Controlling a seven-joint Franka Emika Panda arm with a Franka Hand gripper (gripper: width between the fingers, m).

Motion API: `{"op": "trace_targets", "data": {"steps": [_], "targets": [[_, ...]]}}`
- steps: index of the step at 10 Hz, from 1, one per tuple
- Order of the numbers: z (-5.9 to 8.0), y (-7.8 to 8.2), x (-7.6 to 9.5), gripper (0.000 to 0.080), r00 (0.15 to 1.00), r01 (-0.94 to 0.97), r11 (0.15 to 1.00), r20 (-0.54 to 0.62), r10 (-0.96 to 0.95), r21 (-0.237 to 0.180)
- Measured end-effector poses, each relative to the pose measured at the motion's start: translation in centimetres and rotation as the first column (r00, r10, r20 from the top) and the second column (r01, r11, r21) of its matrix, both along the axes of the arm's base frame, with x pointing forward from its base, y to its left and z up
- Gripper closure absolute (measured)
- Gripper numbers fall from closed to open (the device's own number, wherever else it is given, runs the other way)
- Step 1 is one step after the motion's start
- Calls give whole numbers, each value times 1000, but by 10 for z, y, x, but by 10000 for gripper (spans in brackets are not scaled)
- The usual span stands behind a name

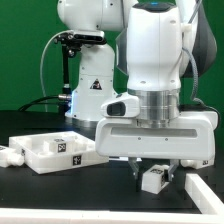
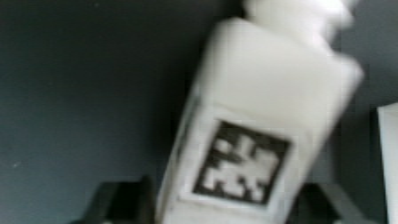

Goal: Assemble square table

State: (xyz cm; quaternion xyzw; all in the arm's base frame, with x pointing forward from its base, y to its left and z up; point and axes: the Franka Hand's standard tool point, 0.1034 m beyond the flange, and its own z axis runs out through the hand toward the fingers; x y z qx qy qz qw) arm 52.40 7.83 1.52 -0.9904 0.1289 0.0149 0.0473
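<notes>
Has a short white leg (image 2: 267, 100) between the jaws, still closing on both its sides, black-and-white tag (image 2: 240, 165) facing the wrist view. Hangs low over the dark table (image 1: 60, 200), maybe touching, maybe just above: too hard to tell. To do this step well: make the squeeze firm, lift straight up before going sideways, then line up over a corner socket of the tabletop (image 1: 40, 145) and push down gently. Watch out for the white bar (image 1: 200, 190) just beside the leg, on the exterior view's right; steer away from that edge. Plenty of bare table for moving toward the tabletop, over on the exterior view's left. Farther back, only the arm's big white base (image 1: 90, 85); no need to go near.
</notes>
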Motion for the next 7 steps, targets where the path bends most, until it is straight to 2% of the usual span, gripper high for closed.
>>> {"op": "trace_targets", "data": {"steps": [2,5,6,7], "targets": [[3,3,-4,515,1000,-11,1000,5,11,-2],[32,11,-57,515,998,-56,998,11,56,-17],[32,9,-67,515,998,-57,998,13,57,-21],[31,9,-63,515,998,-55,998,14,55,-20]]}}
